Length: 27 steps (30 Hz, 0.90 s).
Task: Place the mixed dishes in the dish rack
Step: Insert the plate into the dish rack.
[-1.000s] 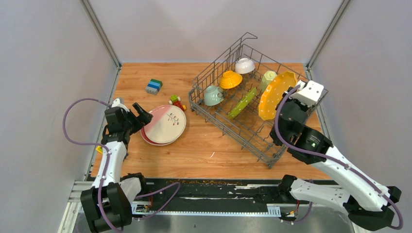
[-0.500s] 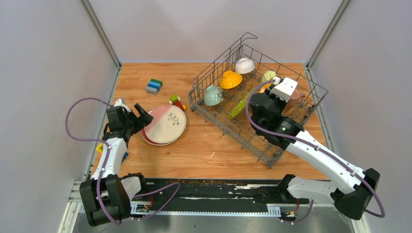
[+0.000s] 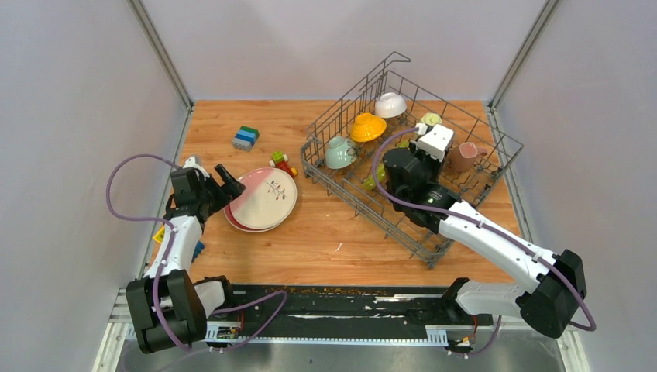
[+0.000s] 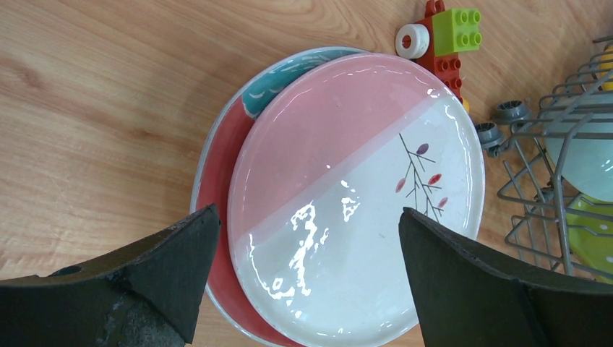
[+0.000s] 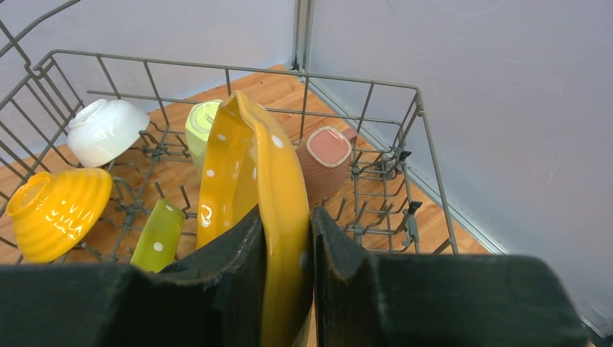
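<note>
On the wooden table (image 3: pixel 325 232), the right pincer (image 5: pixel 285 246) clamps a yellow plate (image 5: pixel 246 166) on edge inside the dish rack (image 5: pixel 359 84), at two o'clock. The next move is likely to seat it between tines (then let go). The left pincer (image 4: pixel 307 217), spread wide, hovers over the pink plate (image 4: pixel 361 144) at nine o'clock.

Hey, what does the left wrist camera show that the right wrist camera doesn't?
Only the left wrist: the open left end effector over a pink-and-white plate stacked on a red plate, with toy blocks nearby.
Only the right wrist: the right end effector shut on the yellow plate, plus a white bowl, green mug and pink mug.
Both: the rack, the yellow bowl, the lime plate and the table.
</note>
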Motion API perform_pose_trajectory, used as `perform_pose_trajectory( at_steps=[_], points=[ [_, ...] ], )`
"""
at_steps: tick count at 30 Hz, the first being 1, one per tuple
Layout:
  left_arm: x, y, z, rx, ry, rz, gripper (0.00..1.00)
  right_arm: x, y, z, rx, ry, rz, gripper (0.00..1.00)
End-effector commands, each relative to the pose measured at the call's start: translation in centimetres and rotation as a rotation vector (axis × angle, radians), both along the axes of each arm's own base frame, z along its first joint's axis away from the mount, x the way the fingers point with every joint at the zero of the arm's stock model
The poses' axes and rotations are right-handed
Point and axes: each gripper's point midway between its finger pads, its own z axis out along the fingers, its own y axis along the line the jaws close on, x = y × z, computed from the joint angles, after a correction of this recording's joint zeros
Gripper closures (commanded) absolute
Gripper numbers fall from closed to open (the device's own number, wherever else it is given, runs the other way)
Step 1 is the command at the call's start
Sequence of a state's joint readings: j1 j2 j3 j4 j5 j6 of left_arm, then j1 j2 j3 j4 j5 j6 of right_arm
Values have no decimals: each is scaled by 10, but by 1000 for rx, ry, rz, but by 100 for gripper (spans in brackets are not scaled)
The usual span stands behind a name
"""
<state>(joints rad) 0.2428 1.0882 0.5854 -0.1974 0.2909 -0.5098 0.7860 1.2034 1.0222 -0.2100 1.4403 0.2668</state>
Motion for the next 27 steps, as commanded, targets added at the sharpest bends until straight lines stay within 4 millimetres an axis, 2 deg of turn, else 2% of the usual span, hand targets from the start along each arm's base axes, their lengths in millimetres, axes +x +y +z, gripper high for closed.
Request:
perform_pose_trajectory(
  at_steps=[1, 12, 23, 27],
  points=[
    [16, 2, 23, 17, -78, -25, 0, -4, -13, 27, 86, -126, -104, 100],
    [15, 1, 18, 10, -66, -23, 0, 3, -7, 11, 66, -111, -104, 100],
    [14, 2, 19, 13, -65, -19, 0, 16, 2, -23, 3, -64, -111, 100],
    [13, 1, 19, 13, -64, -22, 0, 13, 1, -16, 29, -91, -109, 100]
  ],
)
